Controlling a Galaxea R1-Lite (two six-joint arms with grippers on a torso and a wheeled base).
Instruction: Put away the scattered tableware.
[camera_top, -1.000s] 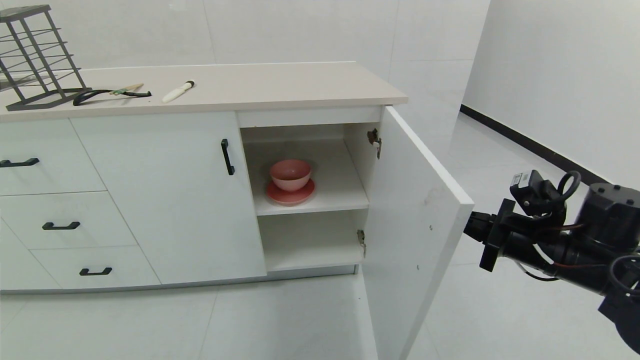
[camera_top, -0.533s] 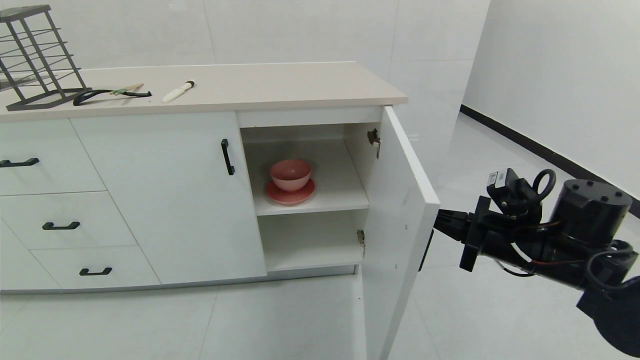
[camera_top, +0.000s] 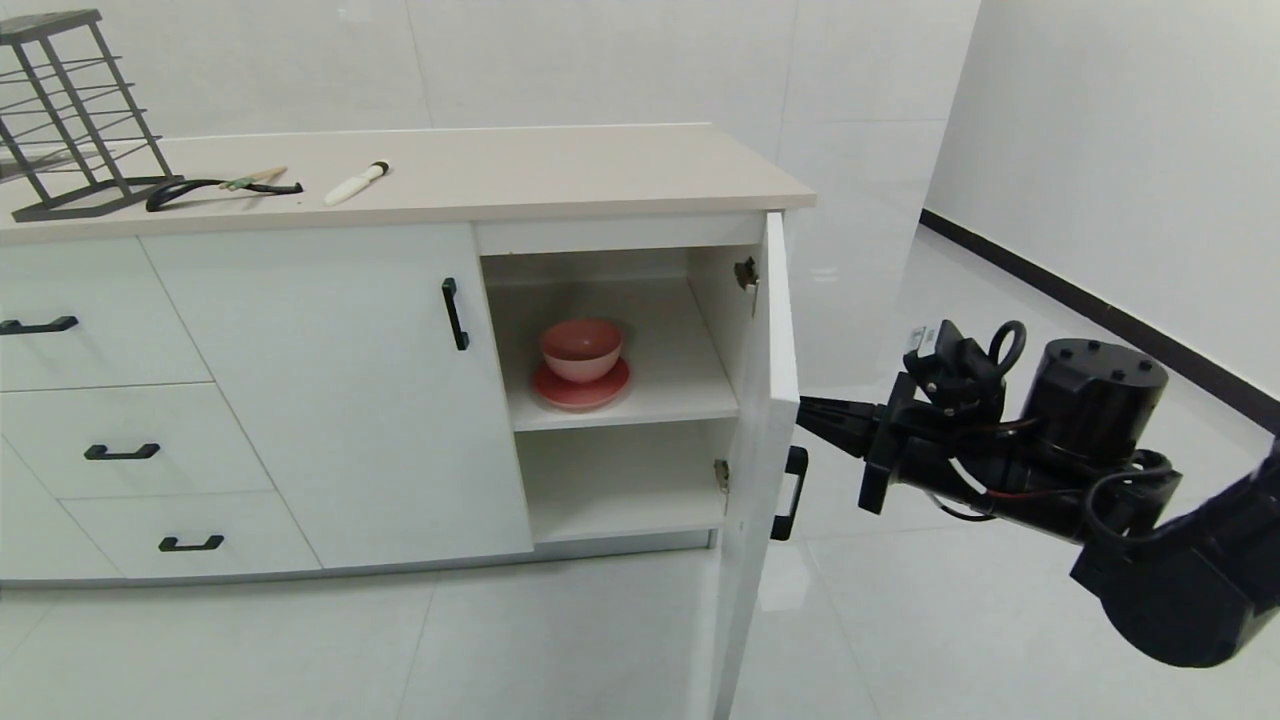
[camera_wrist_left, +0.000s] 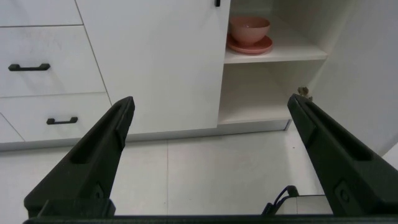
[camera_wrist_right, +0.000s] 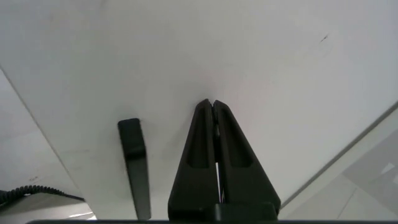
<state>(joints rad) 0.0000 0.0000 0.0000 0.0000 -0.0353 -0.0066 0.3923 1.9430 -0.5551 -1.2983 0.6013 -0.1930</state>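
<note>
Pink bowl (camera_top: 581, 349) on plate (camera_top: 580, 395) inside cabinet (camera_top: 700, 375), well apart from right fingers (camera_wrist_right: 202, 143) pressed together on door (camera_top: 765, 400), left fingers (camera_wrist_left: 99, 155) wide.

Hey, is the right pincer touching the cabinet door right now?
Touching. The right wrist view shows the right pincer, shut, with its tips meeting the cabinet door, no gap, beside the black handle.

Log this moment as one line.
right hand: shut, tips against outer face of cabinet door, by handle | left hand: open, empty | cabinet door: partly open | bowl: on plate, upper shelf
</note>
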